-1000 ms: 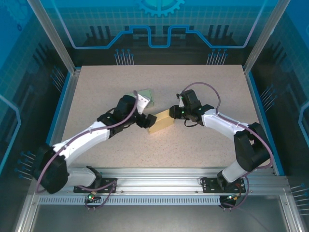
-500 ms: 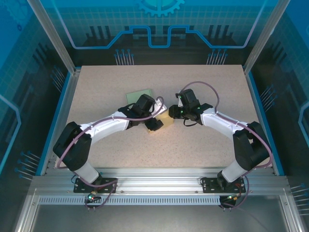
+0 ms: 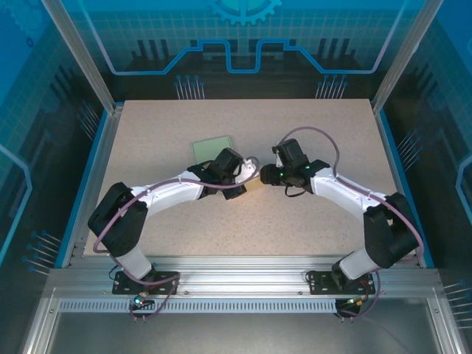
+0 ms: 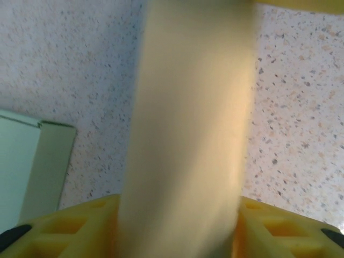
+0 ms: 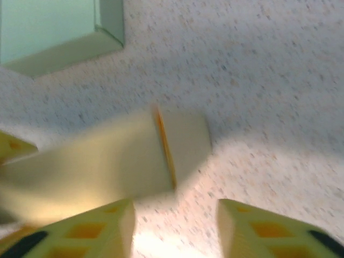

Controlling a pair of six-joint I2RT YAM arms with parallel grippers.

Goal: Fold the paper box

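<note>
scene: speckled table, two arms reaching in to meet near the middle
task object: tan paper box, held up off the table between the two grippers, just right of centre
box, left wrist view: tan paper box runs as a long pale panel from the bottom edge up to the top, blurred
box, right wrist view: tan paper box is held up ahead and to the left, thin orange line across it near its right end, blurred
left gripper: left gripper sits at the box's left end; from its own camera the left gripper has the panel filling the whole gap between its yellow fingers
left grip: can't tell if pinched or only straddling, too blurred
right gripper: right gripper just beside the box's right end; from its own camera the right gripper has its yellow fingers parted, bare table in the gap
right grip: released, nothing held, box off to the left of the gap
other: green paper box on the table just behind the left wrist, apart from the box; folded edge visible, also top left
</note>
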